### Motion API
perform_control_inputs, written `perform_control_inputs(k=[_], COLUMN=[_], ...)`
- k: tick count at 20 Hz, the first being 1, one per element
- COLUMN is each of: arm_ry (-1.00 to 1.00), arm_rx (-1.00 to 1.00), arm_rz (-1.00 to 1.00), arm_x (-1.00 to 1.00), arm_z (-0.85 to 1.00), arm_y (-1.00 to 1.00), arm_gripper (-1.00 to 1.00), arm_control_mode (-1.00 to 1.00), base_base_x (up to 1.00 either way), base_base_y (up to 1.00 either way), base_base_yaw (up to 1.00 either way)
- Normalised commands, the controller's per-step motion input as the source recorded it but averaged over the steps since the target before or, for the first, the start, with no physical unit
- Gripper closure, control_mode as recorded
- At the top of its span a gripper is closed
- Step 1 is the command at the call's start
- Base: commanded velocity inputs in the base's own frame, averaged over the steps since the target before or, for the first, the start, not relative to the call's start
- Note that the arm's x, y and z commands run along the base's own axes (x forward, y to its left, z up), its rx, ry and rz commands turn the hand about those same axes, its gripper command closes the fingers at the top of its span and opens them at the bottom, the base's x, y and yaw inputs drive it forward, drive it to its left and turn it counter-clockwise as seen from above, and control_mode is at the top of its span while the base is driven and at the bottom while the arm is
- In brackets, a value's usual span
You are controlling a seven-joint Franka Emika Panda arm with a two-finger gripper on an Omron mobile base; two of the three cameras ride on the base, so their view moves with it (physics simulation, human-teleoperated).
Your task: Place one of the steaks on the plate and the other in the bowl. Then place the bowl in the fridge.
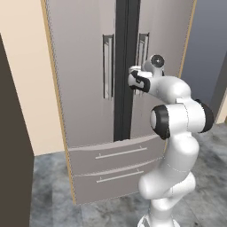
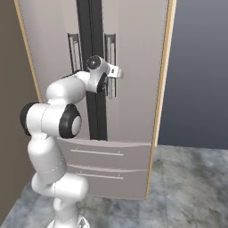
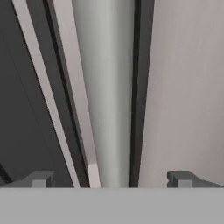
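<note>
Reaching toward the tall grey steel French-door fridge point(image 1: 88, 88), the robot's claw point(image 3: 111, 179) stood wide, empty, straddling the right door's vertical bar handle point(image 3: 107, 87). Both doors were shut, so the approach likely aimed at opening one.

fridge point(image 1: 88, 88) top cut off by frame edge; right handle point(image 2: 110, 67) partly hidden behind arm.

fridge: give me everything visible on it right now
The fridge is tall, grey, steel-looking, with French doors, both shut, a dark seam between them. Each door has a vertical bar handle; two drawers with slim pulls sit below, also shut. The open gripper is at the right door's handle, fingers to either side, not closed on it.
</note>
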Motion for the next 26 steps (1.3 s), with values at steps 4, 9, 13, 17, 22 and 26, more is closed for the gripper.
perform_control_inputs(k=[4, 9, 13, 17, 22, 26], arm_ry=[-0.01, 0.0, 0.0, 0.0, 0.0, 0.0], arm_rx=[0.0, 0.0, 0.0, 0.0, 0.0, 0.0], arm_rz=[0.04, 0.03, 0.0, 0.0, 0.0, 0.0], arm_x=[0.33, 0.28, 0.22, 0.02, -0.09, -0.44], arm_z=[0.0, 0.0, 0.0, 0.02, 0.09, 0.06], arm_y=[-0.17, 0.0, 0.0, 0.0, -0.09, -0.47], arm_gripper=[-1.0, -1.0, 1.0, 1.0, 1.0, 1.0], arm_control_mode=[-1.0, -1.0, -1.0, -1.0, -1.0, -1.0], base_base_x=[0.0, 0.0, 0.0, 0.0, 0.0, 0.0], base_base_y=[0.0, 0.0, 0.0, 0.0, 0.0, 0.0], base_base_yaw=[0.0, 0.0, 0.0, 0.0, 0.0, 0.0])
